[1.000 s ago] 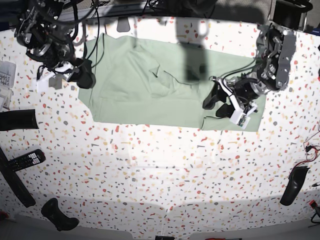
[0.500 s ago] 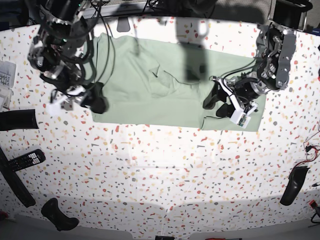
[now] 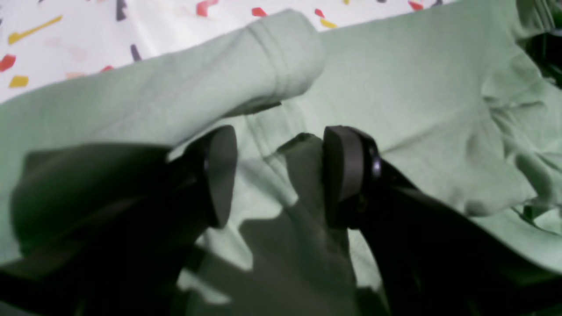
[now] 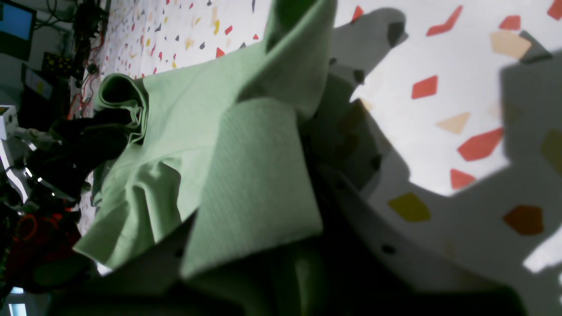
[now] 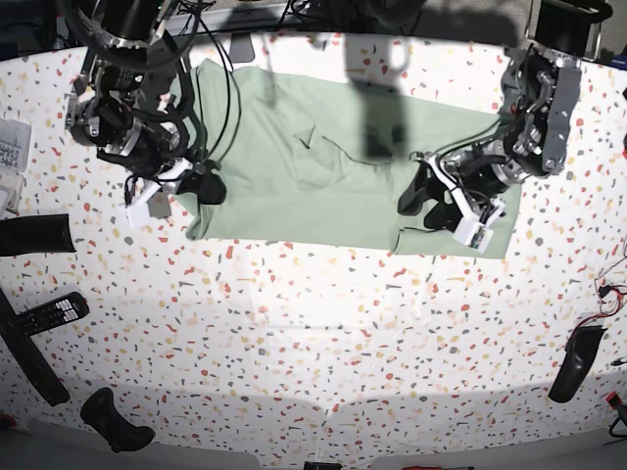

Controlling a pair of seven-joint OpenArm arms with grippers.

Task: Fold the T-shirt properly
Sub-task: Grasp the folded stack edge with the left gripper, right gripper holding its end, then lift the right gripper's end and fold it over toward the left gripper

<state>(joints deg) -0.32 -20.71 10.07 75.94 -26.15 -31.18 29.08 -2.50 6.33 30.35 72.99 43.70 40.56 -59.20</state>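
The pale green T-shirt lies spread across the back of the speckled table. My right gripper sits at the shirt's near left corner. In the right wrist view a fold of the T-shirt rises off the table straight out of the jaws, so it looks shut on the cloth; the fingers themselves are hidden. My left gripper hovers over the shirt's right side. The left gripper is open, its pads apart just above the T-shirt, beside a rolled sleeve.
A remote control and long black objects lie at the table's left edge. Another black piece sits near the front left. A further black object lies at the right edge, with wires beside it.
My right arm swung down and rightward along the shirt's left edge to the near corner and closed there; that edge has shifted inward. The left arm stayed put.
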